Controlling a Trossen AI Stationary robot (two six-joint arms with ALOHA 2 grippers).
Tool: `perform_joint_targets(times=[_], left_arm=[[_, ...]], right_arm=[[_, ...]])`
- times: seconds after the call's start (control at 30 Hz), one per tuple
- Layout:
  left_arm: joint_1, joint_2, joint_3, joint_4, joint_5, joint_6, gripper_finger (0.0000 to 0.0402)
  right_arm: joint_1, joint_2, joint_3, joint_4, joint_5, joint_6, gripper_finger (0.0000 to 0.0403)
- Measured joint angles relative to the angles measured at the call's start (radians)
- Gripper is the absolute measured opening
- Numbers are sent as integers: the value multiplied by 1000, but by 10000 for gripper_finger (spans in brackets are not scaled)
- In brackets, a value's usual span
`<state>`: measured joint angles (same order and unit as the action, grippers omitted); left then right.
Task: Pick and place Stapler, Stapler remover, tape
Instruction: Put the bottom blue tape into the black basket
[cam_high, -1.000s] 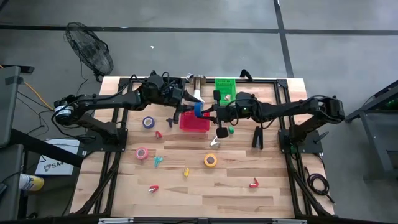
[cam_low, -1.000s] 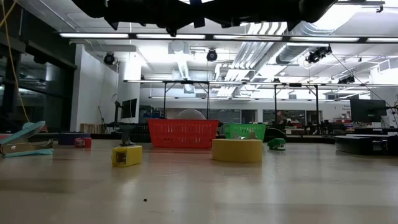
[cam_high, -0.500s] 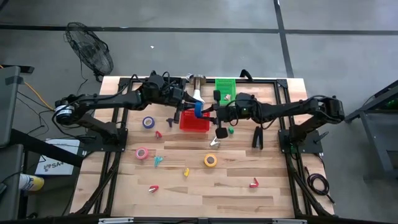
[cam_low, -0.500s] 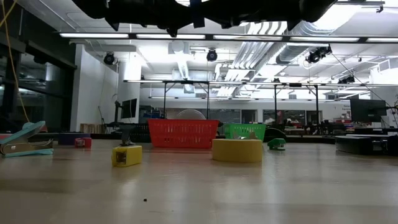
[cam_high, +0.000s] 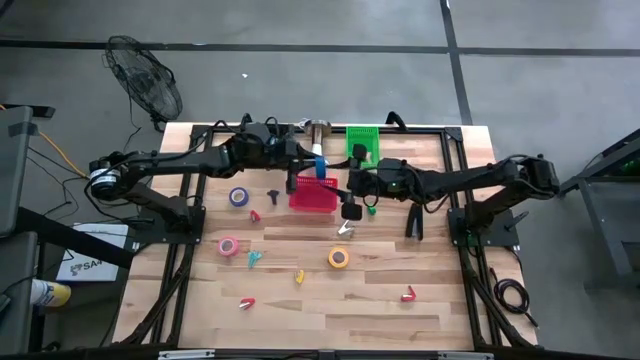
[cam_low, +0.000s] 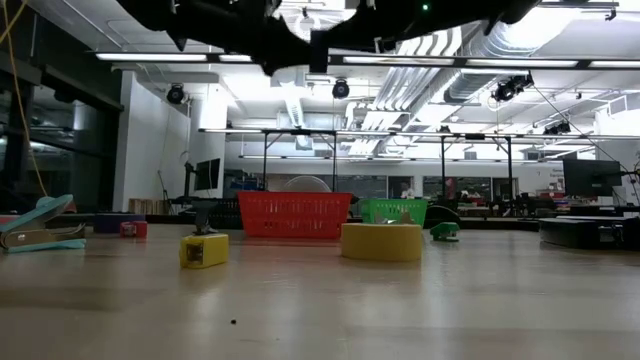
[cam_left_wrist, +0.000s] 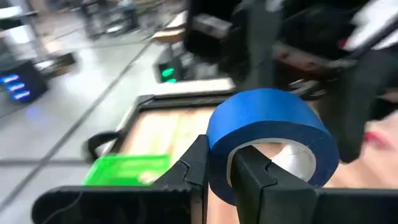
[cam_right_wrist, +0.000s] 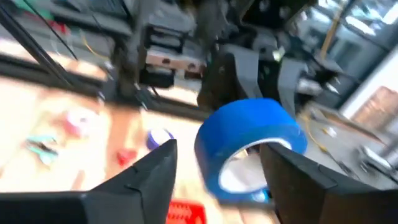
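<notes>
Upper centre of the high view: your left gripper (cam_high: 312, 165) is clamped on the blue tape roll (cam_high: 318, 164), above the red basket (cam_high: 313, 196). Right gripper (cam_high: 352, 208) hangs spread, empty. Centre the roll over the basket before you release.

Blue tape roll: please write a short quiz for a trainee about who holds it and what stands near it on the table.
1. True or false: the left gripper is shut on the wall of the blue tape roll.
2. The right gripper, close to that roll, is: A) open; B) shut on a yellow roll; C) shut on a stapler.
3. Fill in: two baskets stand at the table's far side, the red basket and a ____ basket.

Key: 1 true; 2 A; 3 green.
</notes>
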<state>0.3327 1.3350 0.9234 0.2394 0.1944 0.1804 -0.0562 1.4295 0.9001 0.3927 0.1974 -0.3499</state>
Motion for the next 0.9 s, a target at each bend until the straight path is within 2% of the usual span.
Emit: perform_joint_targets(times=[0.13,0.33,0.43,0.5,0.6,0.8,0.9], left_arm=[[1,0,0,-100,-221,7,35],[2,0,-1,-256,-630,-54,35],[29,0,-1,-331,-738,-127,35],[64,0,-1,-379,-745,-193,35],[139,0,-1,-459,-702,-286,35],[308,0,-2,-581,-513,-420,38],[361,14,-2,-594,-457,-434,47]], right_arm=[[5,-35,0,-101,90,45,239],[5,-54,0,-199,129,122,237],[5,-56,0,-209,131,125,237],[5,-56,0,-212,130,130,238],[5,-56,0,-214,130,133,239],[5,-56,0,-217,130,149,237],[5,-56,0,-218,130,151,238]])
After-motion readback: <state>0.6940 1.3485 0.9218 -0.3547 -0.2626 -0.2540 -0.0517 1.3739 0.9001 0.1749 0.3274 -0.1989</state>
